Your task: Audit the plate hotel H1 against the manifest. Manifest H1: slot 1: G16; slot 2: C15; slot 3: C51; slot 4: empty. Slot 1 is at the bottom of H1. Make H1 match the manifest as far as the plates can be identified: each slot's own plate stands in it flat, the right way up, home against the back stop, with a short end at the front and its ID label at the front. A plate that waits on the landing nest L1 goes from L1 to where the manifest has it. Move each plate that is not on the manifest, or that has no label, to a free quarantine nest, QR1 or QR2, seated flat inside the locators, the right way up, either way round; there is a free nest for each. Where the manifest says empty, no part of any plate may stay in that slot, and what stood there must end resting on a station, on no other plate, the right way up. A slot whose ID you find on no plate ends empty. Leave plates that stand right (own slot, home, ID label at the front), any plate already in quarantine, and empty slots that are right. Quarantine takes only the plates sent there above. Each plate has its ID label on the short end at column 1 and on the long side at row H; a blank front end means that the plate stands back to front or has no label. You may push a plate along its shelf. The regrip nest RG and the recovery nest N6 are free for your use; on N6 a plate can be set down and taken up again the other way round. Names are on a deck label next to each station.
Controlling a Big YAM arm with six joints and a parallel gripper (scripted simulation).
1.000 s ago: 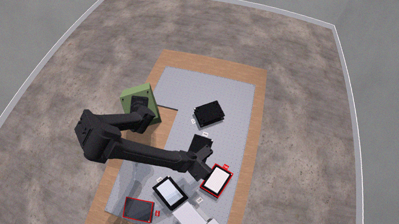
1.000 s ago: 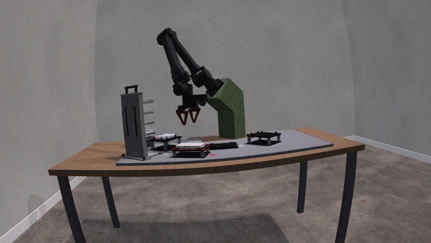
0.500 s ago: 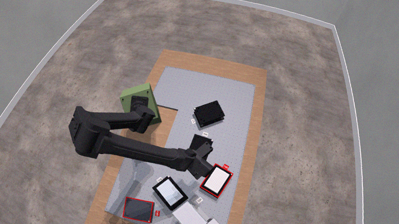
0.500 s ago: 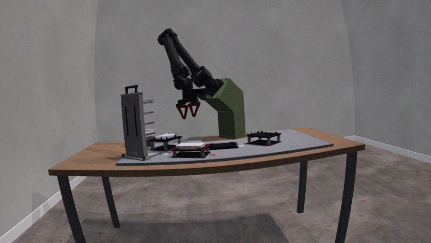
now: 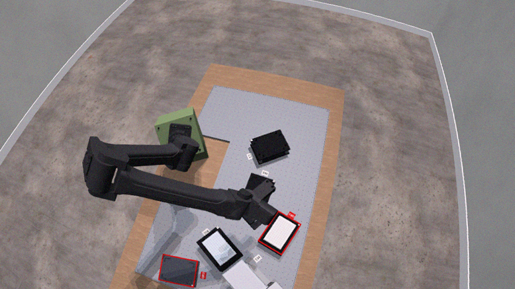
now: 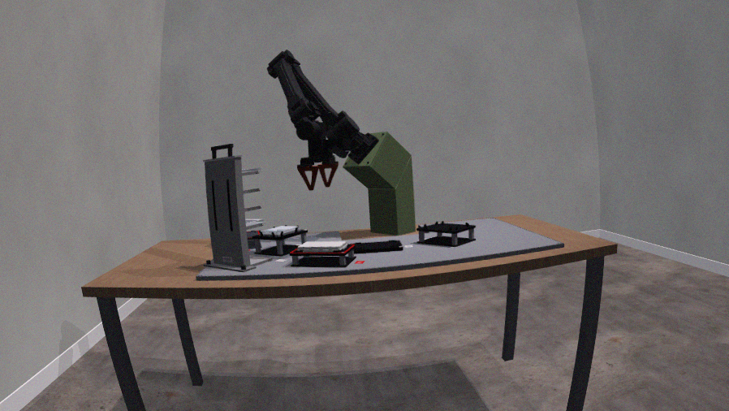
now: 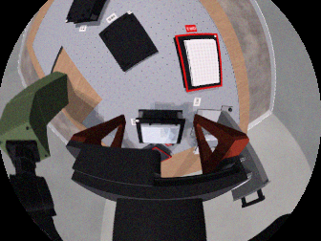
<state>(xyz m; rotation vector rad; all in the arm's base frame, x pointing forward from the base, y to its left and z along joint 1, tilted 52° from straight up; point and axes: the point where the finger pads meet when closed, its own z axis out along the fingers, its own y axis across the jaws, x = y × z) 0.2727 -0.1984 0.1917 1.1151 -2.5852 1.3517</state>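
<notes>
My gripper (image 6: pixel 317 175) is open and empty, high above the deck, fingers pointing down. In the wrist view the gripper (image 7: pixel 160 142) frames a white plate on a black nest (image 7: pixel 160 131) far below. That plate (image 5: pixel 219 248) lies next to the plate hotel H1 (image 6: pixel 226 209), whose shelves (image 6: pixel 249 196) face the arm. Something pale shows low in the hotel (image 6: pixel 253 222); I cannot tell the slots' contents. A second white plate (image 5: pixel 279 232) sits flat in a red-framed nest. Another red-framed nest (image 5: pixel 178 270) holds no plate. The labels are too small to read.
A raised black nest (image 5: pixel 269 145) stands empty at the far end of the grey deck. A flat black nest (image 5: pixel 259 183) lies partly under my arm. The green arm base (image 5: pixel 179 131) stands at the deck's left edge. The hotel (image 5: pixel 247 286) rises tall at the near end.
</notes>
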